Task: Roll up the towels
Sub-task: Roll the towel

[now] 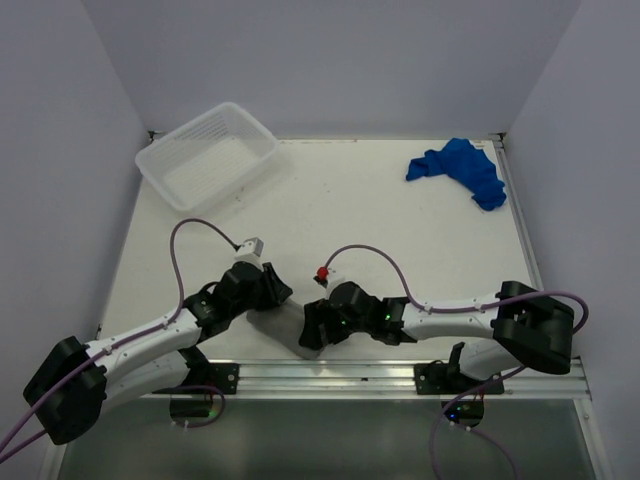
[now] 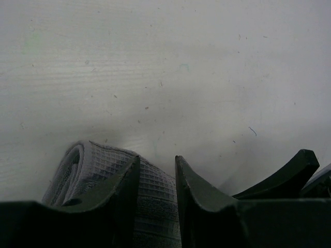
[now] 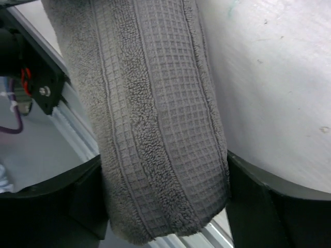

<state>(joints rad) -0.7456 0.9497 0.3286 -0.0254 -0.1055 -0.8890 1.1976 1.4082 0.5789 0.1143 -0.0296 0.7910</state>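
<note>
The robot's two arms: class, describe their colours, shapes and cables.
The left arm and right arm have white tubular links with bulky black joints. A purple cable loops over each. Fingers are black, curved wedges. A red connector marks the right wrist.

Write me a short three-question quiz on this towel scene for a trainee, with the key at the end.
1. Multiple choice: where is the blue towel?
A. Rolled between the two arms.
B. Crumpled at the far right corner of the table.
C. Folded flat at the middle of the table.
2. True or false: the right gripper has its fingers on either side of the rolled grey towel.
3. Short answer: which towel is not yet rolled?
Key: 1 B. 2 true. 3 the blue towel.
</note>
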